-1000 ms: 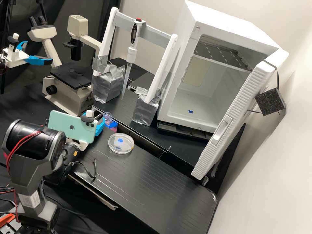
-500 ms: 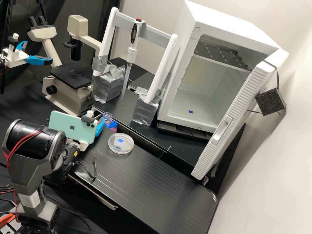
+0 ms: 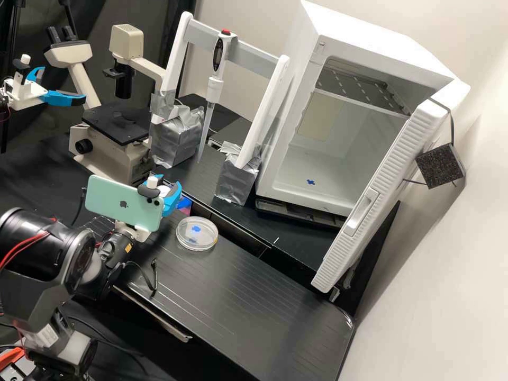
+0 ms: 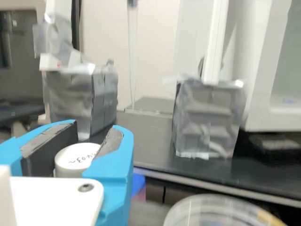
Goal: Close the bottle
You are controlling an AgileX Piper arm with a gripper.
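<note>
In the high view my gripper (image 3: 169, 191) is at the left of the bench mat, partly behind the green phone (image 3: 123, 204). A round white cap (image 3: 162, 189) is between its blue fingers. In the wrist view the gripper (image 4: 95, 128) is shut on this cap (image 4: 74, 159), whose flat top with handwriting faces up. The bottle's body is hidden, and I cannot tell whether the cap touches a neck. A small blue and pink object (image 3: 184, 204) is right beside the fingers.
A petri dish (image 3: 197, 234) lies on the black mat (image 3: 238, 296), close to the gripper. Behind stand a microscope (image 3: 114, 143), two taped silver blocks (image 3: 236, 181) with a pipette (image 3: 214, 87) between their posts, and an open white incubator (image 3: 286, 185).
My gripper and the phone have moved right, while the arm's elbow has swung left and down. The fingers now cover the purple coil-like rings that showed beside them.
</note>
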